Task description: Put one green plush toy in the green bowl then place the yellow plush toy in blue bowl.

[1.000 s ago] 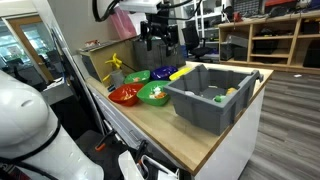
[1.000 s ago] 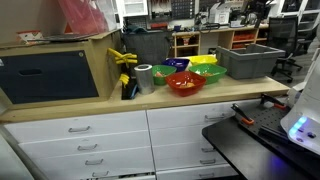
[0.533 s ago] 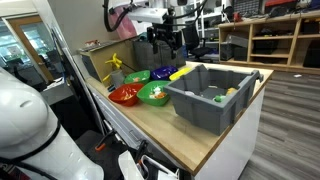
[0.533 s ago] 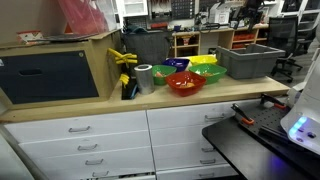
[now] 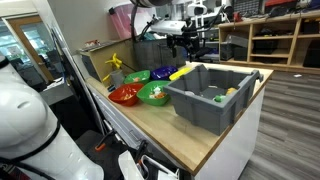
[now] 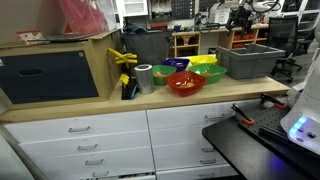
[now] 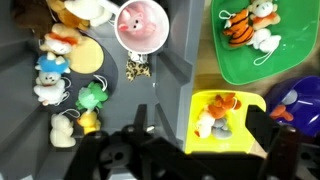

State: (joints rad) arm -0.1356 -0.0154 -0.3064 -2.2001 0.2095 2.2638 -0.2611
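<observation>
In the wrist view the grey bin (image 7: 170, 70) fills the left side and holds several soft toys. A small green plush toy (image 7: 92, 97) lies among them, with a yellowish soft toy (image 7: 87, 58) just below it. A green bowl (image 7: 290, 62) at the upper right holds a tiger toy and a white toy. The dark blue bowl (image 7: 302, 100) shows at the right edge. My gripper (image 7: 200, 130) is open and empty, high above the bin's wall and a yellow bowl (image 7: 245, 128). In an exterior view the gripper (image 5: 186, 44) hangs above the bin (image 5: 212, 98).
Red (image 5: 124, 96), green (image 5: 154, 94) and yellow bowls stand in a cluster beside the bin on the wooden counter (image 5: 150, 130). The same bowls (image 6: 185, 83) and bin (image 6: 248, 62) show in an exterior view, next to a grey cabinet (image 6: 55, 75) and a yellow clamp.
My gripper has moved sideways and is now above the grey bin's wall. It stays open and empty. The toys and bowls have not moved.
</observation>
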